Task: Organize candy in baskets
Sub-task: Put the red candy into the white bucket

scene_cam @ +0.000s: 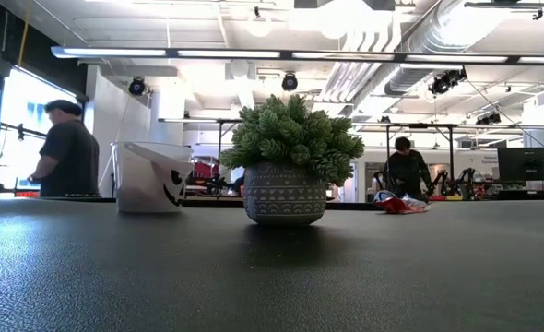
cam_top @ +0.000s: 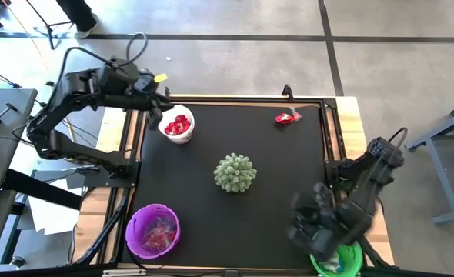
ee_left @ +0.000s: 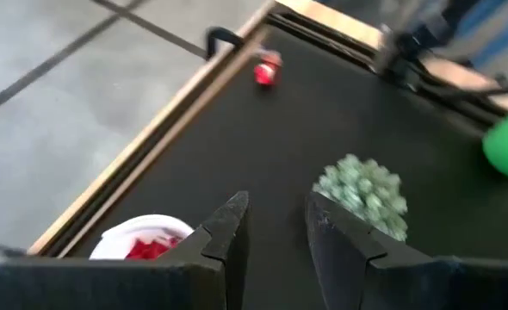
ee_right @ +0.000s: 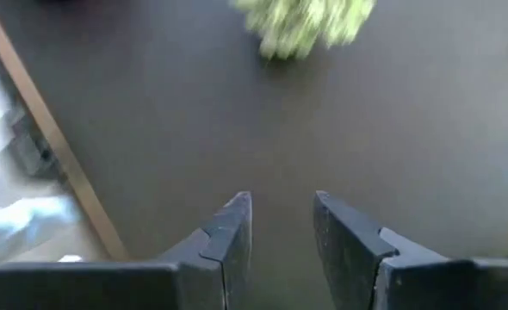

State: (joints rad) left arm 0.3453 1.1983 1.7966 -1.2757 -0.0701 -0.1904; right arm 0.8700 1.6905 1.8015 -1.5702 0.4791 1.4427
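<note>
Two grippers held open and empty, left gripper over white basket of red candy, right gripper above bare mat beside green basket, one candy left far right.

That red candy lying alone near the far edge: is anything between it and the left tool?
Nothing visible. Bare black mat runs from the left tool, open above the white basket, to the red candy. The spiky plant sits off to the side.
</note>
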